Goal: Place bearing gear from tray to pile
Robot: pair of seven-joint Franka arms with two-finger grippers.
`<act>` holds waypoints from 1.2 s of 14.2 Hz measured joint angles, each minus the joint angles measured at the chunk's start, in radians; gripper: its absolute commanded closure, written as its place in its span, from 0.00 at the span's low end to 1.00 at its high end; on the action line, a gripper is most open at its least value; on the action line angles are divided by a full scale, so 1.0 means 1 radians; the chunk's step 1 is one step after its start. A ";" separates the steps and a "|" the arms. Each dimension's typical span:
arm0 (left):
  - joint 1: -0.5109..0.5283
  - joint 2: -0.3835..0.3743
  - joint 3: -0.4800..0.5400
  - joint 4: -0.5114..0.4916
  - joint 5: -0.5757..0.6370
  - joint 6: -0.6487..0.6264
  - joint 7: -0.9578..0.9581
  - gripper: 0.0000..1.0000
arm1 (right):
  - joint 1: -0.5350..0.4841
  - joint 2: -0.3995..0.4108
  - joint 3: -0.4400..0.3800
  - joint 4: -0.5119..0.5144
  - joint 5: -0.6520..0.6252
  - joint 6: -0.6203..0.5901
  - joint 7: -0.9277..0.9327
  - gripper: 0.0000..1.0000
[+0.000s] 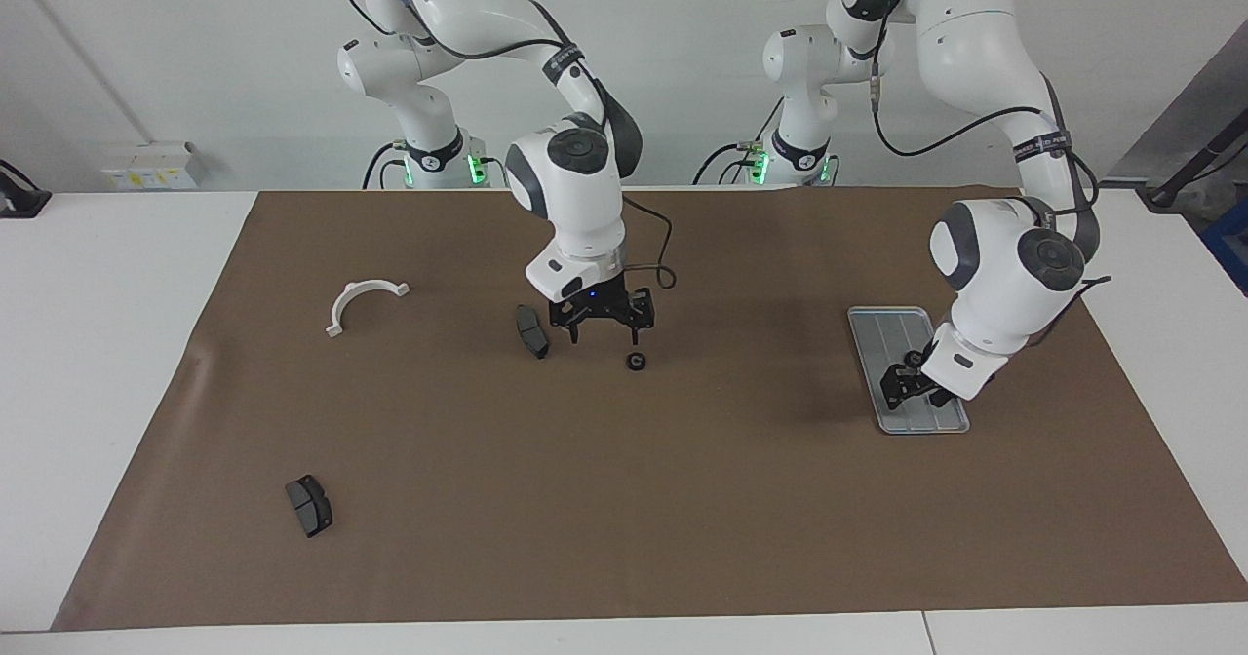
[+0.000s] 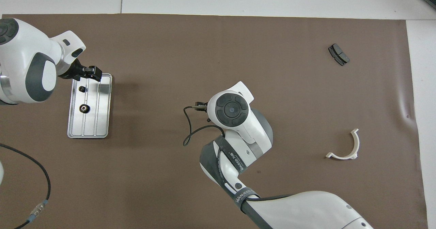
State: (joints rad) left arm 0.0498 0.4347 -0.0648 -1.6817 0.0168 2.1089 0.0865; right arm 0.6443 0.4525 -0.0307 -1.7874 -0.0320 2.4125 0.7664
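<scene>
— What lies toward the right arm's end of the brown paper mat (image 1: pixel 682 519)?

— A white semicircular plastic bracket (image 1: pixel 359 296), lying flat on the half of the mat nearer the robots. A dark grey brake-pad-shaped piece (image 1: pixel 309 505) sits near the mat's corner at that end, by the edge farthest from the robots.

— And toward the middle?

— A second dark grey pad-shaped piece (image 1: pixel 531 330), then the right gripper (image 1: pixel 606 338) low over the mat just beside it, its fingers spread apart with nothing between them. A small black round bearing gear (image 1: pixel 636 362) lies on the mat beside one fingertip; I cannot tell whether they touch.

— Where are the other gears?

— On the flat silver-grey ridged metal tray (image 1: pixel 877 328), near the mat's edge at the left arm's end. A larger black gear (image 2: pixel 83 109) and a smaller one (image 2: pixel 81 89) rest on it, apart from each other.

— The left gripper?

— The left gripper (image 1: pixel 907 389) is low over the tray's end farthest from the robots, close to the smaller gear. Its jaws are mostly open.
</scene>
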 measured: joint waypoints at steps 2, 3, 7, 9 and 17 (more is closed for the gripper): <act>0.023 -0.003 0.000 -0.032 0.000 0.029 0.023 0.38 | 0.004 0.026 -0.001 0.001 -0.011 0.007 0.001 0.00; 0.033 -0.005 0.000 -0.055 0.000 0.056 0.029 0.41 | 0.007 0.029 -0.001 0.001 -0.018 0.006 0.001 0.00; 0.042 -0.013 0.009 -0.122 0.000 0.127 0.032 0.42 | 0.026 0.030 -0.001 0.000 -0.030 0.004 0.001 0.10; 0.049 -0.016 0.010 -0.128 0.000 0.133 0.032 0.43 | 0.037 0.033 -0.001 -0.001 -0.033 0.003 0.001 0.23; 0.063 -0.021 0.014 -0.174 0.000 0.188 0.032 0.56 | 0.038 0.040 -0.005 -0.002 -0.045 0.004 0.000 0.37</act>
State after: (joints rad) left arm 0.1124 0.4142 -0.0504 -1.8560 0.0169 2.2970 0.1186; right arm 0.6819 0.4922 -0.0354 -1.7892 -0.0770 2.4163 0.7661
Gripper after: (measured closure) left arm 0.502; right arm 0.366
